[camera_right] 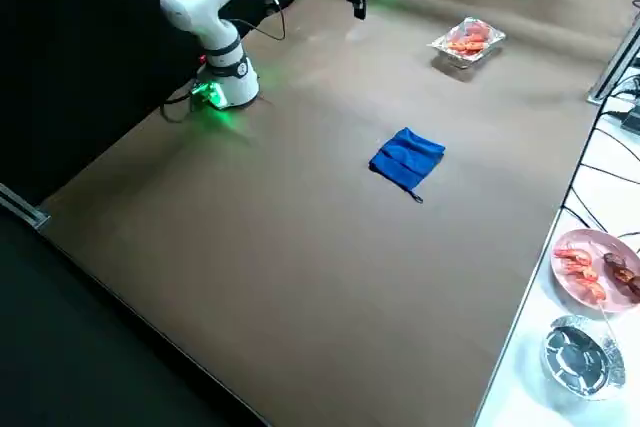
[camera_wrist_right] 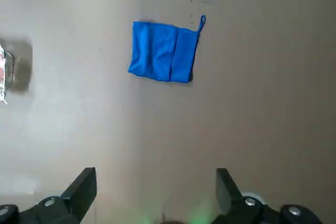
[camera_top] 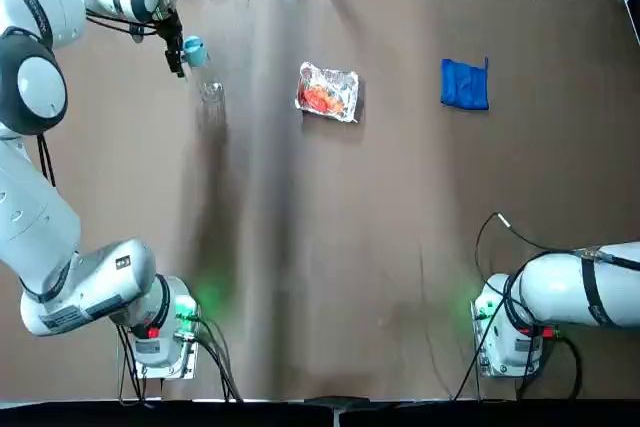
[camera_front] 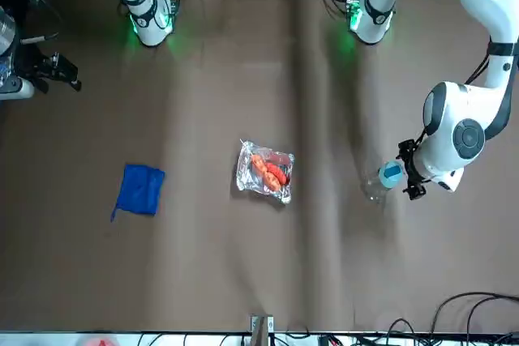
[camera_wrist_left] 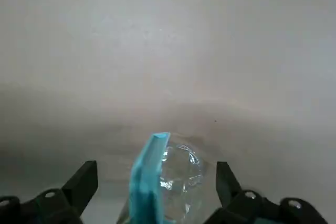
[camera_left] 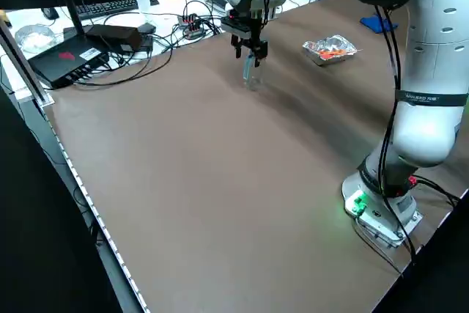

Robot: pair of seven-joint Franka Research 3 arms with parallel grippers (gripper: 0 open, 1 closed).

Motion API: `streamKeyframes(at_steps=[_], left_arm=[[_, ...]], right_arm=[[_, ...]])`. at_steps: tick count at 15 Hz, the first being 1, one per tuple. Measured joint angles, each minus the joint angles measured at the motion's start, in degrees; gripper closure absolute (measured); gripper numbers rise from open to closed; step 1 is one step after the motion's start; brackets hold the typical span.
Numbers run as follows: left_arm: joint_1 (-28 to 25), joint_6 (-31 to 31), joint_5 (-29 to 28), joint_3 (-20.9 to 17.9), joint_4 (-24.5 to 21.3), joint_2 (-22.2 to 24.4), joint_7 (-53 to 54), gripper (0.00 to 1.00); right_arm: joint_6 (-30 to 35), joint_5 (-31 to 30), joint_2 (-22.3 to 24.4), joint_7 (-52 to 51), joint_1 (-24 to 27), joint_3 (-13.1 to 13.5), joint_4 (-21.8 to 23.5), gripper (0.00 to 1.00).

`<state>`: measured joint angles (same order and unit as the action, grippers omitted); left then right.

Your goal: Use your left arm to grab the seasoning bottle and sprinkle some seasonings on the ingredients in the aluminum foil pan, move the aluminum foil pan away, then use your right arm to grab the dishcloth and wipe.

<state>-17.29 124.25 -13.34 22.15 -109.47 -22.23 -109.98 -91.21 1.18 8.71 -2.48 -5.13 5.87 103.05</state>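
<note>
The left gripper, jaws spread around the bottle, hides its contact; the right gripper, jaws spread, has the foil pan cut off in its wrist view.

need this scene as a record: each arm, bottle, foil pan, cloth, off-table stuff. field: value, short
left gripper: fingers open, around or just above the upper bottle, not closed on it
right gripper: fingers open, holding nothing, parked on its own side
bottle: clear plastic, light blue cap, upright on table
pan: silver crinkled foil, orange-red food inside, between bottle and cloth
cloth: bright blue fabric, corner loop, flat
side surface: pink round plate with food
</note>
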Motion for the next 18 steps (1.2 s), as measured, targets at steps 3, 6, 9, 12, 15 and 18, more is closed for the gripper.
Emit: streamKeyframes(at_steps=[3, 6, 9, 12, 15, 18], left_arm=[[-0.09, 0.00, 0.00, -0.07, -0.61, -0.50, -0.26, 0.00], [-0.36, 0.28, 0.00, -0.11, -1.42, -0.57, -0.30, 0.01], [-0.65, 0.69, -0.01, -0.12, -1.95, -0.57, -0.32, 0.03], [-0.79, 0.70, -0.02, -0.15, -2.06, -0.57, -0.32, 0.05], [-0.91, 0.71, -0.03, -0.19, -2.08, -0.57, -0.33, 0.14], [-0.91, 0.72, -0.03, -0.20, -2.10, -0.57, -0.33, 0.24]], right_arm=[[0.00, 0.00, 0.00, 0.00, 0.00, 0.00, 0.00, 0.00], [0.01, 0.00, 0.00, 0.00, 0.00, 0.00, 0.00, 0.00], [0.03, 0.00, 0.00, 0.00, 0.00, 0.00, 0.00, 0.00], [0.03, 0.00, 0.00, 0.00, 0.00, 0.00, 0.00, 0.00], [0.03, 0.00, 0.00, 0.00, 0.00, 0.00, 0.01, 0.00], [0.03, 0.00, 0.00, 0.00, 0.00, 0.00, 0.01, 0.00]])
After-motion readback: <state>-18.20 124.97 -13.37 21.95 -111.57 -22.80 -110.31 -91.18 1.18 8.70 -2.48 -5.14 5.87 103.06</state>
